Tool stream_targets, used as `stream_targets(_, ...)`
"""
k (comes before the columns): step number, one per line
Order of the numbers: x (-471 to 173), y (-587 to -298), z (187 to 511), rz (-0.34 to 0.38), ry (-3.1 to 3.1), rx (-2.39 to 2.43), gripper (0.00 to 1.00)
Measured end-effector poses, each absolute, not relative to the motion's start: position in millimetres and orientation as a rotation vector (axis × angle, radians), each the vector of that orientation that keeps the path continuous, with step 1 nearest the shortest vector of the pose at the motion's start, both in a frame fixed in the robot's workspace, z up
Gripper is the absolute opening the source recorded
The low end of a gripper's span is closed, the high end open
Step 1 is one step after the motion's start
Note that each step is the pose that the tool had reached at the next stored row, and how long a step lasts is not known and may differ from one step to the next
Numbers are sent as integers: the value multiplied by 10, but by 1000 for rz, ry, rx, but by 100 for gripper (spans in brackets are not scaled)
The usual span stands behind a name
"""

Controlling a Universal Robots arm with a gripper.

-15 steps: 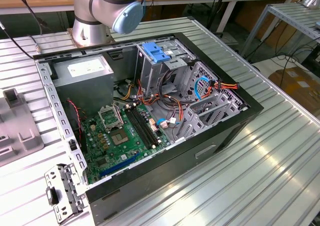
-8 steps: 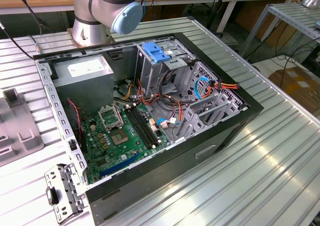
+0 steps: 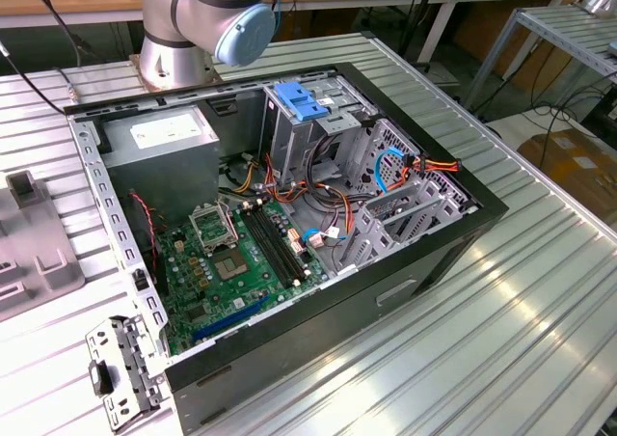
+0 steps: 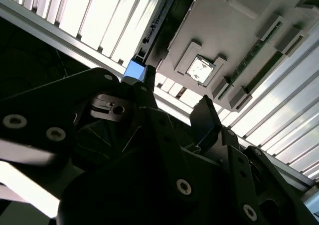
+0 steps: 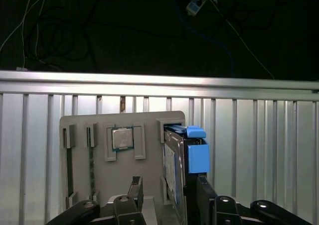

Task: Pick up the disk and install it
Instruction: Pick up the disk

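Note:
The disk (image 5: 174, 170) stands on edge in a slot of a grey holder tray (image 5: 149, 123), its blue side rail (image 5: 197, 155) facing outward. In the second wrist view the disk (image 4: 162, 23) shows edge-on, dark, with blue ends. My gripper (image 5: 169, 195) is open and close in front of the tray. One finger (image 5: 204, 192) lines up with the disk's blue rail, and the other finger (image 5: 134, 187) stands well apart over the bare tray. Nothing is held between them. In the second wrist view the gripper (image 4: 177, 90) has one fingertip (image 4: 149, 68) beside the disk's end.
The tray also holds a processor chip (image 5: 122, 138) and memory sticks (image 5: 68, 165). On the ribbed metal table (image 3: 501, 301) lies the open computer case, with a blue latch handle (image 3: 302, 101) on the drive cage, a grey power supply (image 3: 164, 142) and a green motherboard (image 3: 241, 262). A loose bracket (image 3: 120, 373) lies by the case.

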State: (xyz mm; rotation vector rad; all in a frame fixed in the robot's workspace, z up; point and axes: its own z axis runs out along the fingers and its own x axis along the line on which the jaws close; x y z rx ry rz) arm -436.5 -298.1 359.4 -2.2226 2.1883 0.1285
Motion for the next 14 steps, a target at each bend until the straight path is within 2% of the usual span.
stream_targets(7, -4369, -2979, 3592, 129, 2188, -2222, 56)
stream_targets(14, -4408, -2812, 3522, 133, 2186, -2220, 56)
